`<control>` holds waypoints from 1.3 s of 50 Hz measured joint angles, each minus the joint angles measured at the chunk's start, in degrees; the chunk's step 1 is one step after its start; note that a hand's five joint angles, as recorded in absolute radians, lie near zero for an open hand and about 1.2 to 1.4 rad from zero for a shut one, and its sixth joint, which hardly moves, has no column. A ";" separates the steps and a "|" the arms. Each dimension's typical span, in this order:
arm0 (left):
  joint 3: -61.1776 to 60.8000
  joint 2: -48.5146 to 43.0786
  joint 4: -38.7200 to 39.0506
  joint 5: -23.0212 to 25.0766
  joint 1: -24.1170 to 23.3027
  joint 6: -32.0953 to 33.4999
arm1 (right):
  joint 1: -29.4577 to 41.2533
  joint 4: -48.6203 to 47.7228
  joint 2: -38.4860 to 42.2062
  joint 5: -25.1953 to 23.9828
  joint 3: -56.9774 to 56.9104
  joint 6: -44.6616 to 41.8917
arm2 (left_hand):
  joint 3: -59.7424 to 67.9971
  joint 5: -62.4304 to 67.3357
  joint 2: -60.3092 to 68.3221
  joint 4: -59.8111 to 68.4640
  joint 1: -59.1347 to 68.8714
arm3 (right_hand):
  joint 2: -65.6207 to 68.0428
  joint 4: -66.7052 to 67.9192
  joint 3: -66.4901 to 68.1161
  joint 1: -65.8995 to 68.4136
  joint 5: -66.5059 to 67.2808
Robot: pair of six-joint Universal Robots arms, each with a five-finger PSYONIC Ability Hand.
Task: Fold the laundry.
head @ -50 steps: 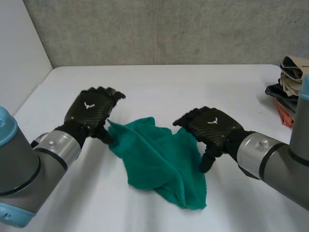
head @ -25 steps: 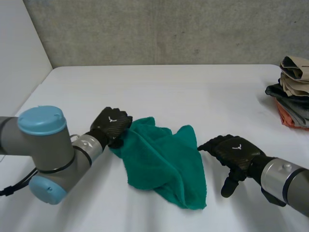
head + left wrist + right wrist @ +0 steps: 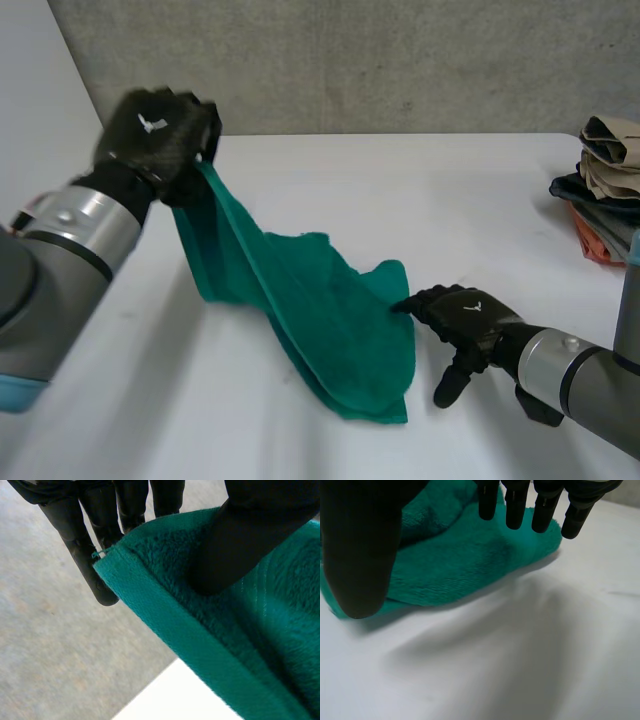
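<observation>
Head view, upper left: the left hand pinches one corner of the green terry towel aloft, the rest trailing onto the white table at centre, where the right hand (fingers loose, gripping nothing) might let it drag.

- white table is stretching across the scene
- grey concrete wall is running along the table's far edge
- white side panel is standing at the table's left
- pile of clothes is sitting at the table's right edge, with beige on top, dark in the middle and orange underneath
</observation>
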 measured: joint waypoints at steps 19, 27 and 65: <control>7.04 8.01 -6.82 -0.38 0.11 -10.39 | 12.42 -16.45 11.46 10.73 -4.25 10.80 | 0.12 0.00 0.07 0.24 0.00 | 23.21 22.69 22.79 22.50 21.30; 7.16 11.27 -6.77 -0.38 0.71 -11.19 | 11.86 -22.15 8.85 17.55 -7.88 7.51 | 0.12 0.00 0.07 0.24 0.00 | 55.31 56.35 55.51 50.76 54.20; 27.46 -18.47 12.23 -0.97 8.01 -10.41 | 3.50 7.71 17.43 17.88 -68.84 -23.50 | 0.38 0.00 0.23 0.27 0.00 | 55.31 56.69 56.11 50.76 55.11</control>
